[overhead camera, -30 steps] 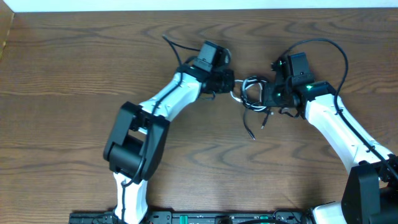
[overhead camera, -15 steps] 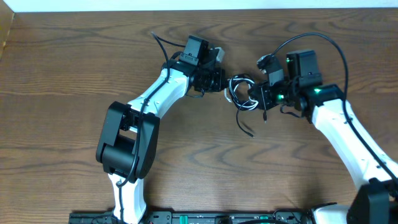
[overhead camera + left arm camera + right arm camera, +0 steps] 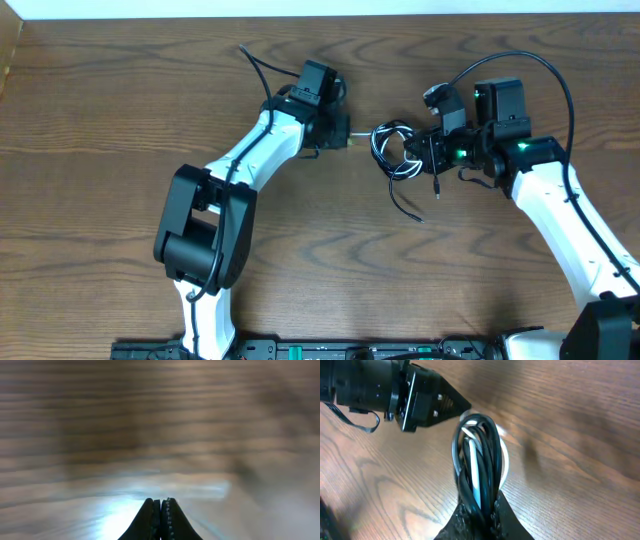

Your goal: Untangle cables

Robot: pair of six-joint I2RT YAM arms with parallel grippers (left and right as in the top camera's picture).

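The black cable [image 3: 397,152] and the white cable [image 3: 474,471] are coiled together in one small bundle at mid-table. My right gripper [image 3: 424,153] [image 3: 480,508] is shut on this bundle and pinches several black strands and one white strand. A loose black end [image 3: 408,208] trails toward the front. My left gripper [image 3: 346,138] [image 3: 160,503] is shut to the left of the bundle. A thin pale strand [image 3: 362,142] of the white cable runs from its tips to the bundle. The left gripper's pointed tip [image 3: 461,408] shows just beyond the coil in the right wrist view. The left wrist view is blurred.
The brown wooden table [image 3: 120,120] stretches to both sides and toward the front. A white edge [image 3: 300,8] borders the far side. A dark equipment rail [image 3: 300,351] runs along the front. The left arm's own black wire [image 3: 256,64] sticks out behind it.
My left gripper has moved left, away from the bundle, and a white strand now stretches between them. The right gripper and the bundle shifted slightly left, then back right.
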